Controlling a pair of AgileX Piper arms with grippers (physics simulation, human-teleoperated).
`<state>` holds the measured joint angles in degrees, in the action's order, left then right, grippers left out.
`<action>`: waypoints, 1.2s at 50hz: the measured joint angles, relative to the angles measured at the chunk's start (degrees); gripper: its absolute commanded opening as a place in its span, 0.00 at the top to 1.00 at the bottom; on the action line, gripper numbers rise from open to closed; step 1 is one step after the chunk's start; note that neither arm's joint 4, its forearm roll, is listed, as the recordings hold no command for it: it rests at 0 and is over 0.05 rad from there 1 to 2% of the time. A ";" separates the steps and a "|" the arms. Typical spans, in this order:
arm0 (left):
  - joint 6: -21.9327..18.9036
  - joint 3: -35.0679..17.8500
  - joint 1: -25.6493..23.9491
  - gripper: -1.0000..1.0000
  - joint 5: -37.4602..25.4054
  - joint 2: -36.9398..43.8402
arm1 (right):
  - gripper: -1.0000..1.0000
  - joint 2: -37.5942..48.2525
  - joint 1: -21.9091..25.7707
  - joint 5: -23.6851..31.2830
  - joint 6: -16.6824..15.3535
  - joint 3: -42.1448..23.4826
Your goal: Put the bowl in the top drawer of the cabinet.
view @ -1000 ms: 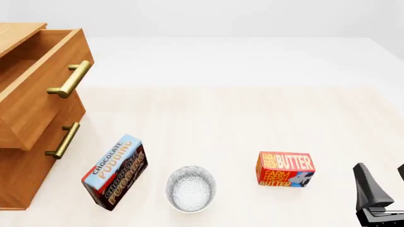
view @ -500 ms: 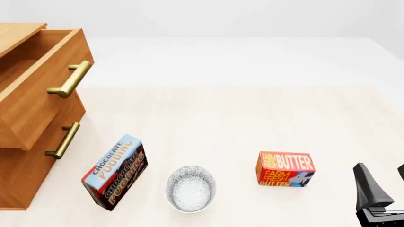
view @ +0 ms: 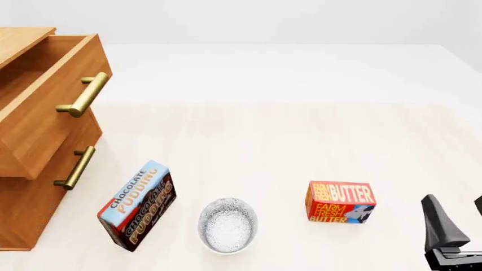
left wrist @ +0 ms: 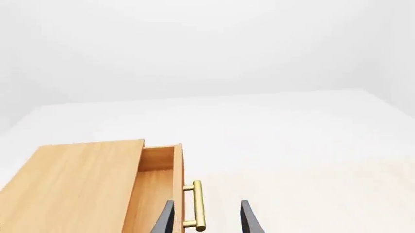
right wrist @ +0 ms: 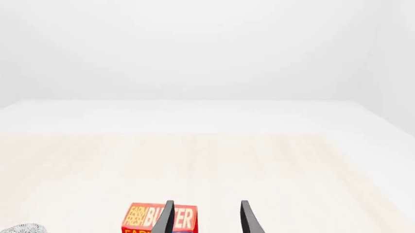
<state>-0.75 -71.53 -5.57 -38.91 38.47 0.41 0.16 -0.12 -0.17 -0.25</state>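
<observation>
The bowl (view: 227, 224), white with a fine grey pattern, sits upright on the table near the front edge, between two boxes; a sliver of the bowl (right wrist: 21, 228) shows in the right wrist view. At the left stands the cabinet (view: 26, 209) with its top drawer (view: 53, 96) pulled open and nothing visible inside. My right gripper (view: 457, 217) is open low at the front right, well right of the bowl. Only the left wrist view shows my left gripper (left wrist: 207, 221), which is open and faces the top drawer (left wrist: 155, 187) from a distance.
A chocolate pudding box (view: 137, 205) stands tilted left of the bowl, close to the cabinet's lower drawer handle (view: 75, 167). A red butter box (view: 340, 202) lies right of the bowl, between it and my right gripper. The top drawer's brass handle (view: 83, 95) juts out over the table.
</observation>
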 measured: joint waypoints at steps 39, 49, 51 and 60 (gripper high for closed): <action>2.01 3.57 5.93 0.00 4.74 8.54 | 0.00 0.00 0.01 0.00 0.00 0.00; 2.70 4.69 7.21 0.00 5.65 10.04 | 0.00 0.00 0.00 0.00 0.00 0.00; 2.91 4.85 7.46 0.00 5.82 10.34 | 0.00 0.00 0.00 0.00 0.00 0.00; 4.08 5.38 8.26 0.00 6.43 11.66 | 0.00 0.00 0.00 0.00 0.00 0.00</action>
<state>3.33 -66.15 2.69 -32.48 50.13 0.41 0.17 -0.12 -0.17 -0.25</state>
